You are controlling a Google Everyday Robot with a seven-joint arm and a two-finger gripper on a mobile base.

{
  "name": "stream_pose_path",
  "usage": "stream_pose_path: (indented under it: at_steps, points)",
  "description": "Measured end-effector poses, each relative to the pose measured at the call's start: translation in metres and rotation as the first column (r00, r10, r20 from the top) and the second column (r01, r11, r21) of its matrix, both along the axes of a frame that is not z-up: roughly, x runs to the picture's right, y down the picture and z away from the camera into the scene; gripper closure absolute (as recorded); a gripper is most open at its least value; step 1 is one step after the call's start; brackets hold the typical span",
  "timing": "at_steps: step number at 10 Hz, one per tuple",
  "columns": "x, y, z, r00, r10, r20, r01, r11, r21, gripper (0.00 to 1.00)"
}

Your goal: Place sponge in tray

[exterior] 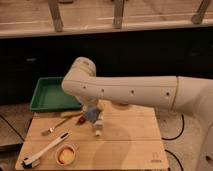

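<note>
I can read no text, label, brand or number here. The only sign-like thing is a small dark mark [156,161] at the near right corner of the wooden table [130,142], too small to make out. My gripper [95,120], closed, sits under my arm [130,92] over the table's far part and shows no lettering.
</note>
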State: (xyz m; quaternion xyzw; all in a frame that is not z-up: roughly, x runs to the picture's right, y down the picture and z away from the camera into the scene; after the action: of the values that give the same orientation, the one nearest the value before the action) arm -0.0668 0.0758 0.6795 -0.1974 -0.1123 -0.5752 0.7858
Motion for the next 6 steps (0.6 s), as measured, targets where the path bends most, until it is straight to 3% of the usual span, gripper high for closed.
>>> stream_pose_path:
  at_steps: [6]
  points:
    - [-0.037, -0.026, 0.016, 0.999, -0.038, 0.036, 0.036, 0.9989, 0.03, 0.95]
